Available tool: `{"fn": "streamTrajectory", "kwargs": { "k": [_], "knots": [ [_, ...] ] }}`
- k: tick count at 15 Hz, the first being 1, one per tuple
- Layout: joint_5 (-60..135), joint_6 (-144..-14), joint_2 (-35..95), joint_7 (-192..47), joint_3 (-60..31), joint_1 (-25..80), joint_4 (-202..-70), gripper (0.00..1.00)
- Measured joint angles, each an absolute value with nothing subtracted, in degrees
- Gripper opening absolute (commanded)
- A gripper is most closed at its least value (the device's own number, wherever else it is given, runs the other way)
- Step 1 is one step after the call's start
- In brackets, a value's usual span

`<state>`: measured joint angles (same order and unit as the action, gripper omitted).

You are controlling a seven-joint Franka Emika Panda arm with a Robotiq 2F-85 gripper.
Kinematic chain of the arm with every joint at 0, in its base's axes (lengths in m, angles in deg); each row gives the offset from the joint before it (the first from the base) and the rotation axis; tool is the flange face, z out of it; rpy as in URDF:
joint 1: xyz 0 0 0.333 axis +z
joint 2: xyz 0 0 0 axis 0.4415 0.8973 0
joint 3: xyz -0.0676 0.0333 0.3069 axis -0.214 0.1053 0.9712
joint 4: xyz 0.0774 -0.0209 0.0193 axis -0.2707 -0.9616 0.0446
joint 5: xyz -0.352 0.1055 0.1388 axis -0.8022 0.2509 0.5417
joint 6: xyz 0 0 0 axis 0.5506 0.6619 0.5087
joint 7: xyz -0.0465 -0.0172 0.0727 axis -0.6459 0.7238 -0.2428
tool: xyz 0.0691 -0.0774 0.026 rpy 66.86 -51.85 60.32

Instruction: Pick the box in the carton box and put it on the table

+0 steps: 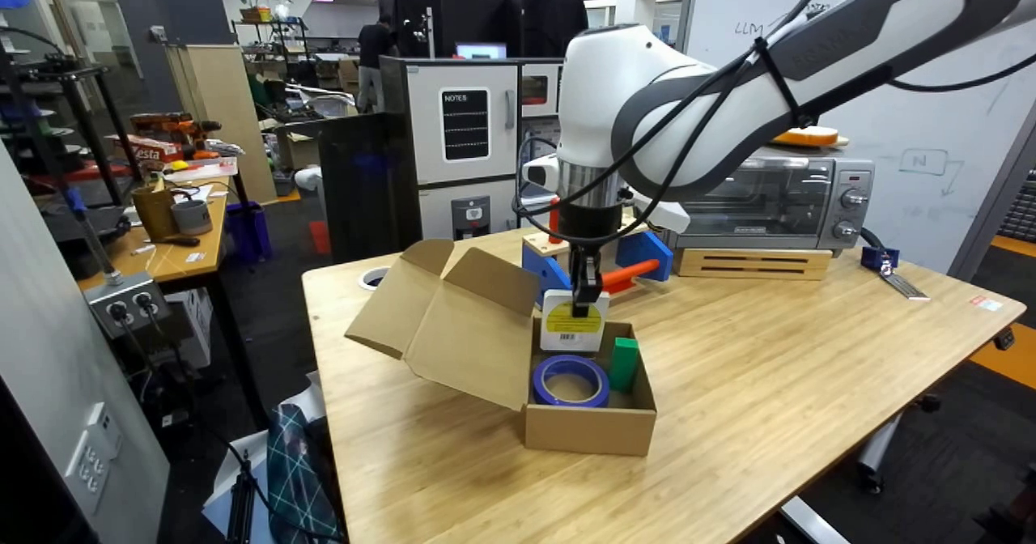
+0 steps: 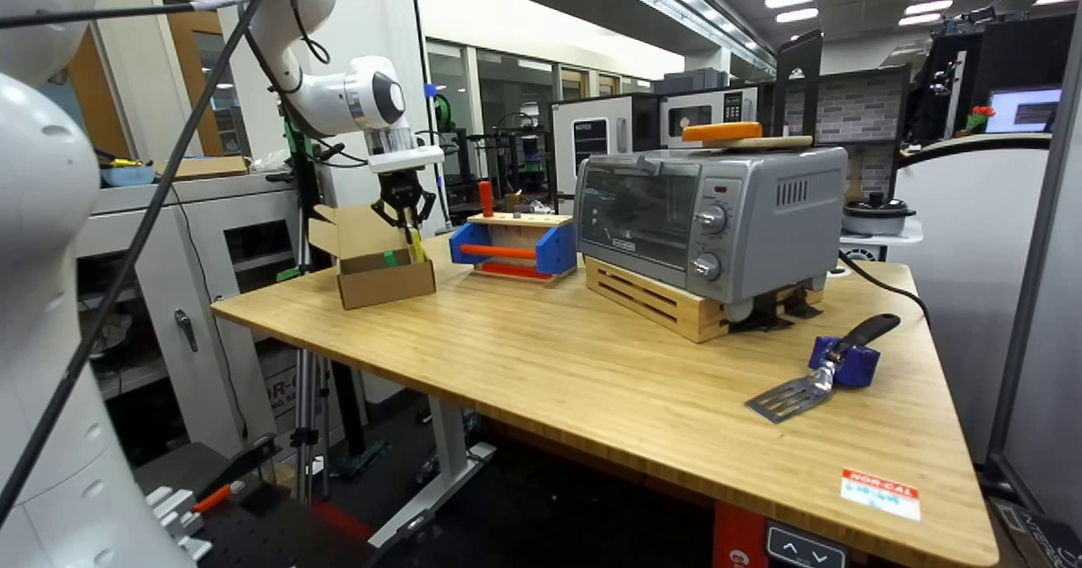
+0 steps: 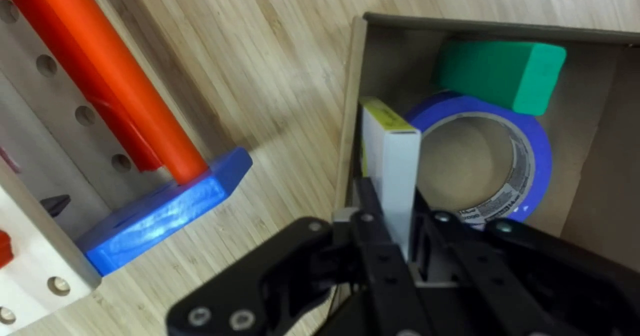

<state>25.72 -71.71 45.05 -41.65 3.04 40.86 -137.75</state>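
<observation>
The box [image 1: 558, 335] is flat, white with yellow-green print, and stands upright on edge. Its lower part is inside the carton box and its upper part rises above the rim; I cannot tell if it touches the carton floor. The carton box [image 1: 587, 432] is brown cardboard with its lid open, on the light wood table [image 1: 753, 366]. My gripper [image 1: 583, 311] points down and is shut on the box's upper edge. In the wrist view the fingers [image 3: 392, 196] press both faces of the box [image 3: 402, 161]. The box also shows in an exterior view [image 2: 417, 247].
A blue tape roll [image 1: 571, 382] and a green block [image 1: 624, 363] lie in the carton beside the box. The open flaps [image 1: 469, 333] spread to one side. A blue-and-red wooden rack [image 2: 516, 247] stands close by. A toaster oven [image 2: 710, 213] and spatula [image 2: 799, 395] are farther off.
</observation>
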Motion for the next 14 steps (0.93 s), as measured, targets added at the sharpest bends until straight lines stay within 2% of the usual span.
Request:
{"fn": "streamTrajectory", "kwargs": {
  "k": [7, 14],
  "knots": [
    [25.7, -71.9, 37.7, -41.7, 3.1, 40.7, -141.4, 0.04],
    [25.7, -76.0, 23.5, -47.9, -1.2, 36.3, -157.5, 0.04]
  ]
}}
